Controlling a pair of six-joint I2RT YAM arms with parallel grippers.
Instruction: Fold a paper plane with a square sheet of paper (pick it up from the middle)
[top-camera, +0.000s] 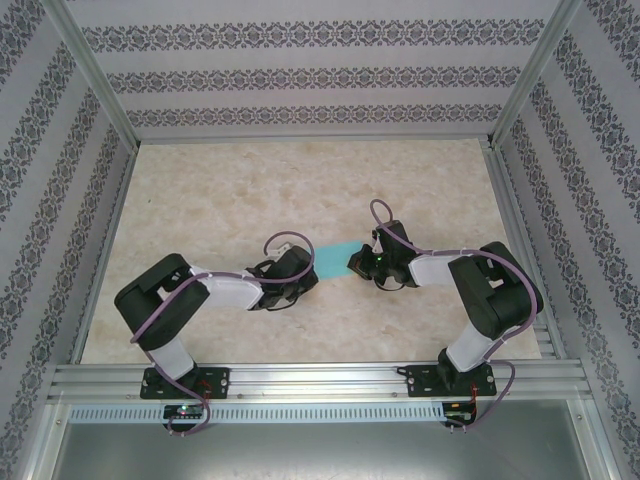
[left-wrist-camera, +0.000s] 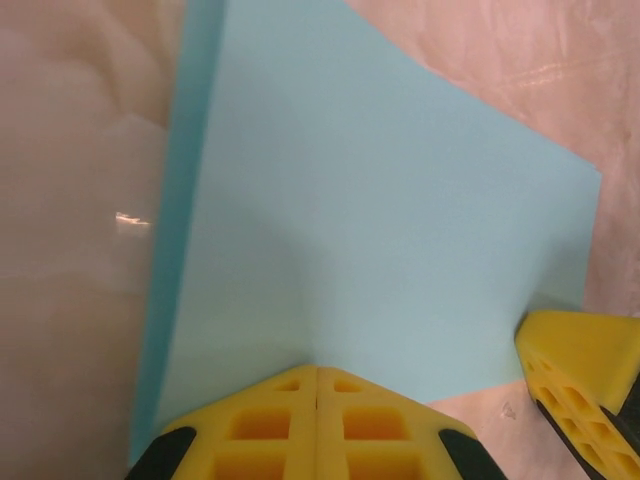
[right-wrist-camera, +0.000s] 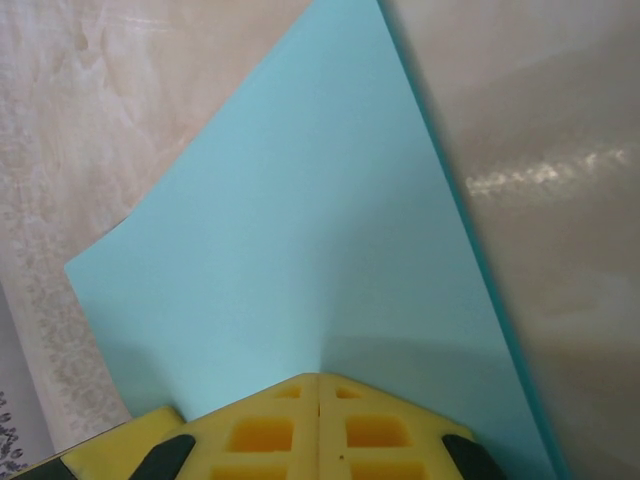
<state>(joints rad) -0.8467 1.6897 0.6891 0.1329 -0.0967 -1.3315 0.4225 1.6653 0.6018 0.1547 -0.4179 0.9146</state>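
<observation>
Your left hand (left-wrist-camera: 317, 375) and right hand (right-wrist-camera: 318, 378) each press down with shut fingers on the square sheet of paper (left-wrist-camera: 380, 220). It spans between them.

paper (left-wrist-camera: 380, 230): thin, matt, smooth | tabletop (right-wrist-camera: 560, 120): glossy, marbled | left pincer pads (left-wrist-camera: 270, 425): yellow matt plastic | rail (top-camera: 300, 378): brushed metal | walls (top-camera: 300, 80): matt, printed

The table (top-camera: 300, 190) is a pale beige marbled top, kinda glossy (light glints off it in both wrist views). An aluminium rail (top-camera: 320, 378) runs along its near edge. Around the middle, a bit toward the right edge, there's the square sheet of paper (top-camera: 337, 259), plain turquoise. Honestly can't tell if it's lying flat on the surface or lifted slightly off it.
</observation>
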